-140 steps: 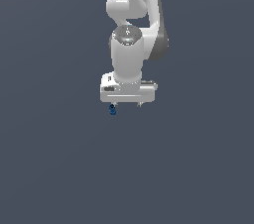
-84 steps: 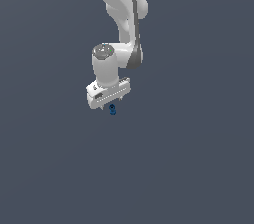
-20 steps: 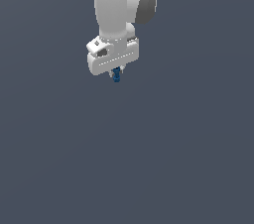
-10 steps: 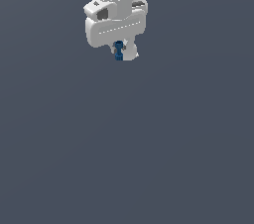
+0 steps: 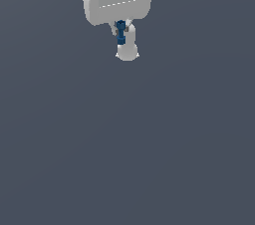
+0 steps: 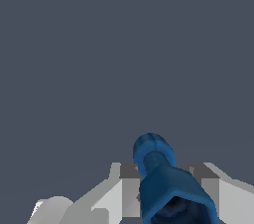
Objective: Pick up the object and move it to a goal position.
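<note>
The object (image 5: 121, 32) is a tiny dark blue elongated piece with knobbly ends, held upright between the fingers of my white gripper (image 5: 121, 31), which is shut on it near the top of the exterior view. In the wrist view the object (image 6: 161, 178) fills the space between the two grey fingertips (image 6: 128, 181), its round knob pointing away from the camera. A white rounded arm part (image 5: 127, 50) shows just below the gripper. No goal marker shows in either view.
A plain dark grey surface (image 5: 149, 144) fills the rest of both views, with no other objects, edges or containers to be seen.
The gripper has risen toward the top of the exterior view with the object in it and has turned, so the hand now faces the camera more squarely.
</note>
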{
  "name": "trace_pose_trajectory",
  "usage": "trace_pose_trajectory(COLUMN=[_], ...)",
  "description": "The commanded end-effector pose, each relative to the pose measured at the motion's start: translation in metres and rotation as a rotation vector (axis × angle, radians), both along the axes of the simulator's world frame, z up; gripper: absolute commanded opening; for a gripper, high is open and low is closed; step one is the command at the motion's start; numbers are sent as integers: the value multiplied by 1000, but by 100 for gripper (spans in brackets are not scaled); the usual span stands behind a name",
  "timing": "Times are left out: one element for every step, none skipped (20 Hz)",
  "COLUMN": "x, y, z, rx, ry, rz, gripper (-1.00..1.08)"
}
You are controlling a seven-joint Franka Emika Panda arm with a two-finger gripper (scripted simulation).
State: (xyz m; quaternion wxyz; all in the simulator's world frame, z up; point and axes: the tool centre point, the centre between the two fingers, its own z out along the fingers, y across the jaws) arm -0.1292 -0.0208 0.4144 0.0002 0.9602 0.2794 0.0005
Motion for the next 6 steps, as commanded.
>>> trace_pose_trajectory(x=[-1,-1,-1,-1,-1,-1], y=[1,1,2,2,2,2], z=[8,11,12,13,14,14], rx=[0,0,0,0,0,0], ry=[1,1,1,1,1,1], rz=[0,0,0,0,0,-1], gripper=[-100,-100,-100,-100,-100,-100])
